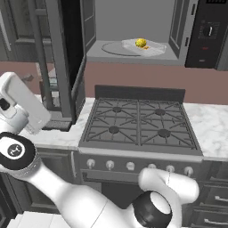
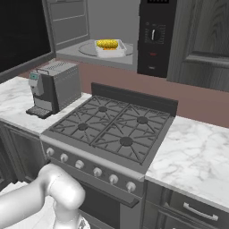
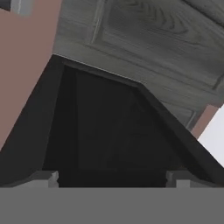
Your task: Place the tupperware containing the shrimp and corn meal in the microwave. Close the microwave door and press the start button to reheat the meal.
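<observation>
Door time: tupperware (image 2: 110, 48) already parked on the turntable inside the microwave (image 1: 133, 55).
Gripper (image 3: 112, 177) jaws wide apart, facing the microwave door (image 3: 109, 131). Probably stiff, light, slick glass; better pushed near the outer edge.

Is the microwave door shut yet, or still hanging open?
Open. The microwave door stands swung out to the left, leaving the grey inside exposed, with the tupperware sitting on the turntable.
</observation>
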Controlling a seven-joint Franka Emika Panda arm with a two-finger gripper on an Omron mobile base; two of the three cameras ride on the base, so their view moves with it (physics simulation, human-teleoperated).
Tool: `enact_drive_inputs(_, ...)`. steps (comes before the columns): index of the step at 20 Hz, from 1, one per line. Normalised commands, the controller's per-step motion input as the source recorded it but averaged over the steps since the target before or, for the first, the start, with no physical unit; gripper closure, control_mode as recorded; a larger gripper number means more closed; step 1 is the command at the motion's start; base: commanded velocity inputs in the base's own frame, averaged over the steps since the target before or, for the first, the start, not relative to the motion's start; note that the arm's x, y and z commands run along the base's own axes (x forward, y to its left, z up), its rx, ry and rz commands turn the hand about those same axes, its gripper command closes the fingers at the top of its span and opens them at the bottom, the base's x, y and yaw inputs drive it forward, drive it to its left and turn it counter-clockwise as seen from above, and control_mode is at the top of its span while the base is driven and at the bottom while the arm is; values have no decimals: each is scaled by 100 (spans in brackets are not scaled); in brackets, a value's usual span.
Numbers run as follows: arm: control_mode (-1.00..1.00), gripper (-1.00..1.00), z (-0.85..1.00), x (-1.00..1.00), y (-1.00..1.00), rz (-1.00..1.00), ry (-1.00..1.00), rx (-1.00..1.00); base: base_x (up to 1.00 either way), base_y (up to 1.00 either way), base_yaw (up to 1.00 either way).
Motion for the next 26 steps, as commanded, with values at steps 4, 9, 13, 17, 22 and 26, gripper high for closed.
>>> enact_drive_inputs(4, -100, -100, 0, 1, -100, -21, -5, 7, 0, 0, 0)
enact_drive_inputs(9, -100, -100, 0, 0, -100, -20, -6, 11, 0, 0, 0)
enact_drive_inputs(13, -100, -100, 0, 0, -100, -18, -6, 13, 0, 0, 0)
enact_drive_inputs(17, -100, -100, 0, 0, -100, -15, -5, 14, 0, 0, 0)
enact_drive_inputs(22, -100, -100, 1, 10, -100, -11, -3, 16, 0, 0, 0)
enact_drive_inputs(26, -100, -100, 4, 20, -100, -5, 0, 15, 0, 0, 0)
